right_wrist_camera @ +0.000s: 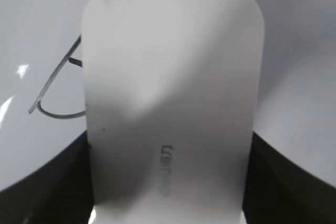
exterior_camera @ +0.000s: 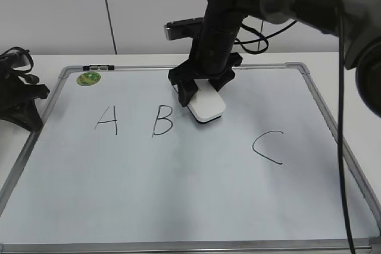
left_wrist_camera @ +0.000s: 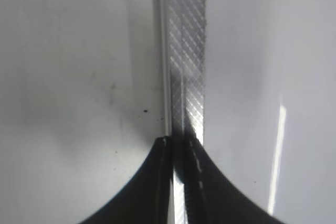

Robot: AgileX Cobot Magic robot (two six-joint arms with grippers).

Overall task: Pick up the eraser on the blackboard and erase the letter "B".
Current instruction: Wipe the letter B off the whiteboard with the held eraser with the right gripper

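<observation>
The blackboard (exterior_camera: 196, 206) is a white board with a silver frame, lying flat on the table. The letters "A" (exterior_camera: 107, 121), "B" (exterior_camera: 162, 120) and "C" (exterior_camera: 268, 147) are drawn on it in black. My right gripper (exterior_camera: 202, 90) is shut on the white eraser (exterior_camera: 206, 105), just right of the "B". In the right wrist view the eraser (right_wrist_camera: 170, 98) fills the middle between the dark fingers (right_wrist_camera: 168, 182), and part of the "B" (right_wrist_camera: 58, 93) shows at its left. My left gripper (left_wrist_camera: 178, 145) is shut and empty above the board's frame (left_wrist_camera: 186, 51).
A round green magnet (exterior_camera: 88, 78) sits at the board's top left corner. The left arm's dark body (exterior_camera: 18, 96) rests at the board's left edge. Black cables (exterior_camera: 342, 147) hang from the right arm over the board's right side.
</observation>
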